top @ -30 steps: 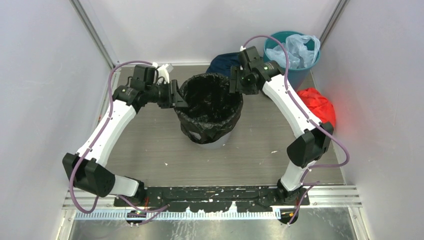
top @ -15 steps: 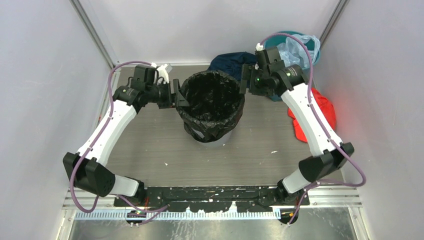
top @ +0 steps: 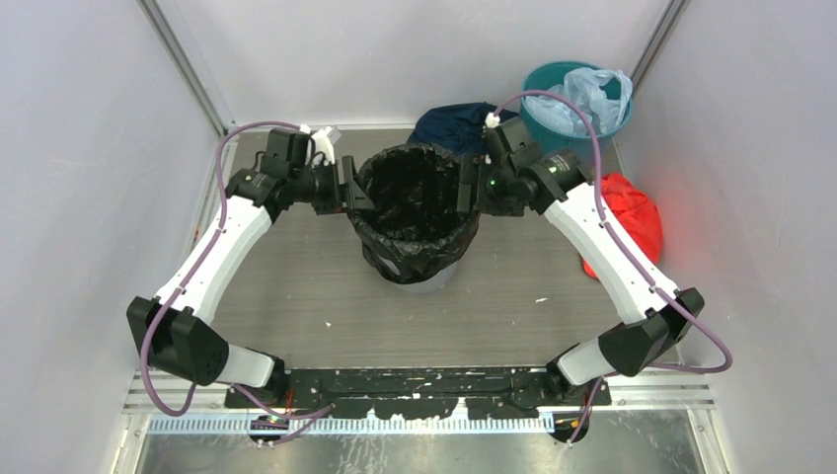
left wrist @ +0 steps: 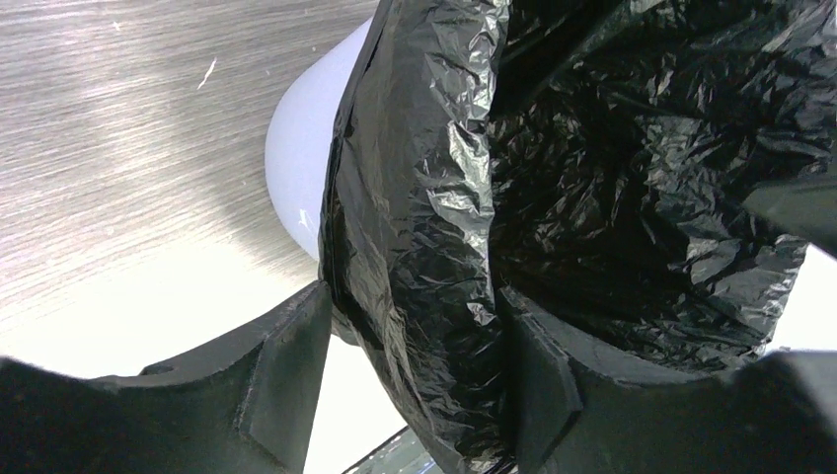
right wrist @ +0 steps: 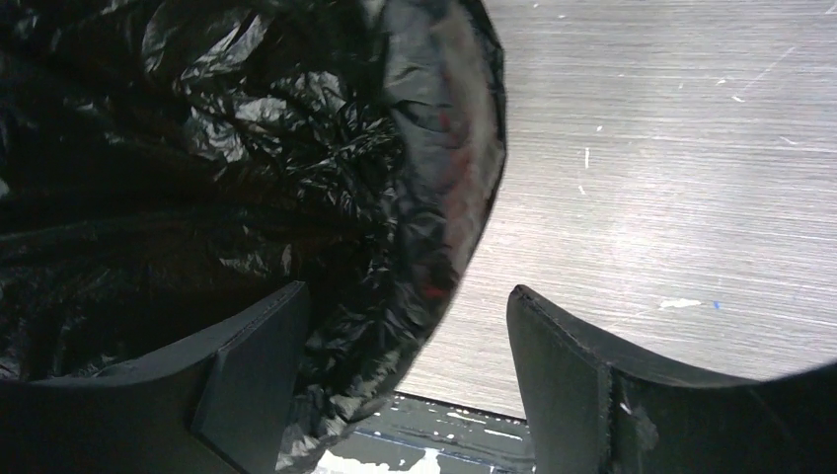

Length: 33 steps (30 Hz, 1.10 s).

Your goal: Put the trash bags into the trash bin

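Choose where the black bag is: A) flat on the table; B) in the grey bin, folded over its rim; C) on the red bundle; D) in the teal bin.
B: the black bag lines the grey bin and drapes over its rim.

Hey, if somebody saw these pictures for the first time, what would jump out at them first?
The glossy black trash bag lining the grey bin at the table's centre, with the left end effector and right end effector open, straddling its rim from opposite sides. Next, the red cloth bundle at the right edge, and the teal bin holding a pale blue bag at the far right corner.
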Available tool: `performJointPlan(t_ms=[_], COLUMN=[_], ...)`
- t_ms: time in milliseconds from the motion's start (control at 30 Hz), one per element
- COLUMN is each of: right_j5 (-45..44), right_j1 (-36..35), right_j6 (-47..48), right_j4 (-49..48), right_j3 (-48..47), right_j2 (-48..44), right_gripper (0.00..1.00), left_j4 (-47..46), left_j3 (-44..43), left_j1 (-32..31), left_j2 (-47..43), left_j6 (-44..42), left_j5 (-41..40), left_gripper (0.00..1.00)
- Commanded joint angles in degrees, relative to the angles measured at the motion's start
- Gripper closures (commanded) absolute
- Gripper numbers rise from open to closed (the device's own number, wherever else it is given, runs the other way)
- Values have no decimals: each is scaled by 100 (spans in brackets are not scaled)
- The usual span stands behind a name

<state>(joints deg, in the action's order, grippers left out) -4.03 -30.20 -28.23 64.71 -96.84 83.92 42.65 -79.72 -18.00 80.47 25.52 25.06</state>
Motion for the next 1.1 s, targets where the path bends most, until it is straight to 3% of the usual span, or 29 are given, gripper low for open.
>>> performJointPlan(t_ms=[0, 133, 200, 367, 633, 733, 900, 967, 1067], right_j5=[-318, -541, -636, -737, -988, -1155, -1344, -1430, -1525], right_j1=[-276, -308, -304, -303, -295, -274, -207, -191, -180], right_j6=[-377, -388, -362, -303, -210, -177, -98, -48, 46], right_j4=[-329, -346, -308, -148, 1, 98, 296, 388, 547], right_j3=[162, 156, 87, 35, 677, 851, 987, 882, 567], right_j2=[-5, 58, 93, 113, -472, -675, -966, -1065, -1107], right_gripper=[24, 35, 42, 68, 79, 77, 45, 37, 33], left_j4=[-424, -739, -867, -1034, -1225, -1296, -1265, -1193, -1156], left_j3=[167, 375, 411, 309, -232, -387, -534, -620, -757], left_j1=[-8, -11, -38, -222, -791, -1066, -1136, -1136, -1118], left_j2=[-118, -21, 75, 287, 598, 675, 624, 560, 467], left_j6=[118, 277, 341, 396, 422, 415, 285, 127, -60], left_j5=[6, 213, 315, 352, 444, 490, 394, 230, -5], left_gripper=[41, 60, 65, 65, 61, 54, 42, 38, 33])
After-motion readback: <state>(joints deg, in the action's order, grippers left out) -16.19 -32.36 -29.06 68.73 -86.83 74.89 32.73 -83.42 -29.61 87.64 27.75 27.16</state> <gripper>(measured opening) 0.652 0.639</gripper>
